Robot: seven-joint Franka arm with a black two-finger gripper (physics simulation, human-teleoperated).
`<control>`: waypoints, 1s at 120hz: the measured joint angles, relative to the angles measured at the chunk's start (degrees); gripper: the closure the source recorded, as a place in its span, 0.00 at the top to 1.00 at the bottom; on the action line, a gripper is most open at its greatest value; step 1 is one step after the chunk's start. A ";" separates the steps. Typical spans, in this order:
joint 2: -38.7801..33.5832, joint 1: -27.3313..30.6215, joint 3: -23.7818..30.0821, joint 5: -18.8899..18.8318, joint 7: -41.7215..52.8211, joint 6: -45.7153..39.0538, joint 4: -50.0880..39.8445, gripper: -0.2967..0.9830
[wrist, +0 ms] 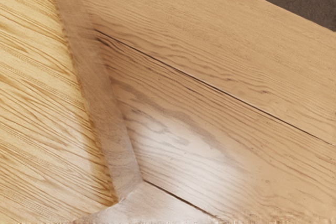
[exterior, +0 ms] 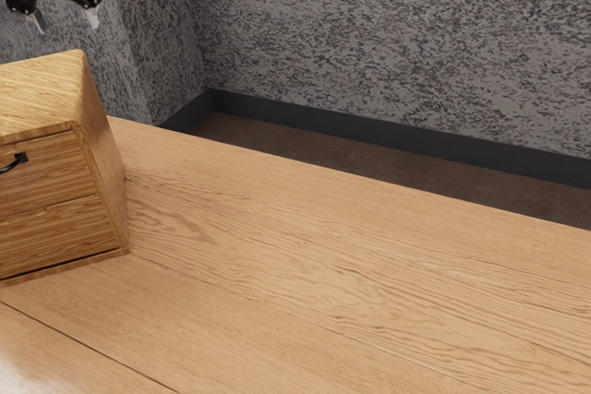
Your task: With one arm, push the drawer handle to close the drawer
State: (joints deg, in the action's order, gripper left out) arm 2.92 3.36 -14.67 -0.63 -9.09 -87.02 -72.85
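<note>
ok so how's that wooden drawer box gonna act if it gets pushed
The drawer box will likely feel stiff, given its straight, boxy shape. It probably won't roll, as it sits flat on the table. It may be fairly heavy, looking like solid wood.

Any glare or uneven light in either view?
Pale glare on the table in the exterior view's lower-left corner, the top of the cabinet brighter than its front; wrist view: white sheen on the table beside the cabinet, whose side looks duller than its top.
</note>
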 joint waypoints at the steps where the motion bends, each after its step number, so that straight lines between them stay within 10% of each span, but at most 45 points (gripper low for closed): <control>1: 0.00 -0.23 0.00 -0.01 0.08 0.06 0.00 0.75; 120: 0.01 0.08 -0.01 -0.16 4.67 1.48 -0.02 0.75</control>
State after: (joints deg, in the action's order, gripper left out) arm 2.93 3.44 -14.68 -0.79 -4.42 -85.53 -72.87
